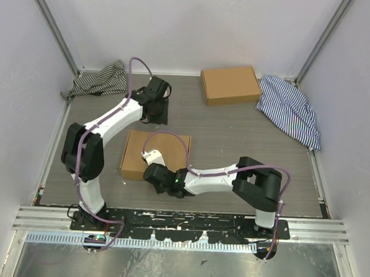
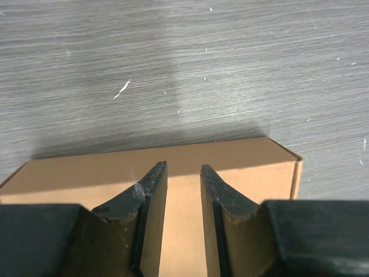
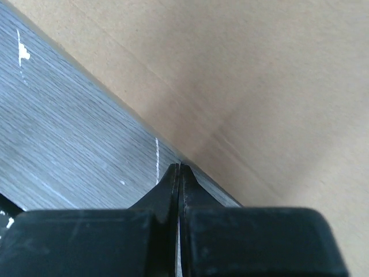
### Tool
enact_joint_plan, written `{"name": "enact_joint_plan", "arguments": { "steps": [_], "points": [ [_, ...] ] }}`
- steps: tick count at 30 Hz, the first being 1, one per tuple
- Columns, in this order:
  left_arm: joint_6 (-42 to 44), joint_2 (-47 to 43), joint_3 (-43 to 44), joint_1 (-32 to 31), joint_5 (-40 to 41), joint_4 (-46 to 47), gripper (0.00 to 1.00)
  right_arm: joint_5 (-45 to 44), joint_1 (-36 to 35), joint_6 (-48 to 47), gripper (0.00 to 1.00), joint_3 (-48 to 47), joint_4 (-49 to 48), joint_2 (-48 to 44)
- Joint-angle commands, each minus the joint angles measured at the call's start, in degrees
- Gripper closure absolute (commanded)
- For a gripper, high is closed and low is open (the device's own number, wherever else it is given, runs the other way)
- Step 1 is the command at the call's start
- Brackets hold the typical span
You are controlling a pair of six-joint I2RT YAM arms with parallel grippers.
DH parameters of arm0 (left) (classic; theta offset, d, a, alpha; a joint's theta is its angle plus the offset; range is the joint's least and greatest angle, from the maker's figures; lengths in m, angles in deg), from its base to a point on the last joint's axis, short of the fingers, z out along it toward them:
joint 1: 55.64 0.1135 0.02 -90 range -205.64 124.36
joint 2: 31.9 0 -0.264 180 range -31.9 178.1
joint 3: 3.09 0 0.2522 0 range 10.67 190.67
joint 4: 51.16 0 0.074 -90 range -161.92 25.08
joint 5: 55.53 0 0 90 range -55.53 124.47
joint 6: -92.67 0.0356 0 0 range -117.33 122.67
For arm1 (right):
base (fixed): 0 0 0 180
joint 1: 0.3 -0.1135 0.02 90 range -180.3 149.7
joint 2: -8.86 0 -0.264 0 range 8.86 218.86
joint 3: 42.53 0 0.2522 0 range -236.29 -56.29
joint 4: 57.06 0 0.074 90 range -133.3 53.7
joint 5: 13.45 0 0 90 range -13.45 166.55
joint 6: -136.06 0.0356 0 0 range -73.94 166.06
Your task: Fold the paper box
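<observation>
Paper box point(image 1: 137, 154) corner hidden under right gripper point(image 3: 178, 167), pinched together, perhaps touching, left gripper point(image 2: 183, 168) parted, empty

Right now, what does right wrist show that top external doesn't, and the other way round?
Right wrist only: the right gripper is fully shut, tips at the paper box edge where it meets the table. Faint crease lines show in the cardboard.
Top external only: the left gripper near the box's far edge, a second cardboard box at the back, and striped cloths in both back corners.
Shared: paper box, table, right gripper.
</observation>
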Motion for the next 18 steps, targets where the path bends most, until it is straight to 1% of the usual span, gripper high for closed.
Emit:
{"name": "enact_joint_plan", "arguments": {
  "steps": [1, 3, 5, 8, 9, 10, 11, 12, 13, 14, 15, 18],
  "points": [
    [0.9, -5.8, 0.2, 0.7, 3.5, -3.7, 0.63, -0.2, -0.2, -2.1, 0.99, 1.5, 0.2, -7.7],
    [0.9, -7.9, 0.2, 0.8, 4.7, -5.3, 0.62, 0.1, -0.8, -2.9, 0.99, 2.5, 0.7, -10.4],
    [0.9, -11.6, -1.2, 0.9, 5.6, -6.1, 0.6, -0.9, -0.9, -3.3, 0.99, 3.7, 2.0, -14.6],
    [0.2, -18.7, -5.0, 0.9, 6.5, -5.9, 0.54, -4.5, -0.9, -3.7, 0.96, 6.9, 3.7, -22.5],
    [0.2, -21.7, -6.7, 0.9, 6.5, -5.7, 0.51, -6.4, -0.7, -3.8, 0.87, 7.8, 4.8, -25.2],
    [0.3, -24.4, -8.8, 0.9, 6.7, -6.0, 0.47, -8.4, -0.6, -3.6, 0.7, 8.5, 6.3, -27.4],
    [0.5, -27.5, -10.2, 0.9, 7.0, -6.6, 0.38, -10.6, -0.4, -3.3, 0.47, 8.8, 7.8, -29.7],
    [0.7, -30.7, -11.6, 0.9, 7.6, -7.2, 0.13, -12.3, -0.2, -3.2, 0.28, 9.1, 9.3, -31.6],
    [1.0, -33.6, -13.2, 0.9, 8.5, -7.7, 0.0, -13.7, 0.0, -3.1, 0.13, 9.1, 10.6, -33.1],
    [1.2, -37.6, -14.6, 0.9, 9.2, -8.3, 0.02, -15.3, 0.2, -3.0, 0.04, 9.3, 11.9, -34.2],
    [1.4, -40.5, -16.0, 0.9, 9.7, -8.8, 0.02, -16.3, 0.2, -3.0, 0.0, 9.1, 13.0, -35.0],
    [1.0, -48.8, -19.5, 1.0, 11.2, -11.7, 0.02, -19.9, 0.3, -1.1, 0.0, 8.2, 16.7, -34.8]
  ]
}}
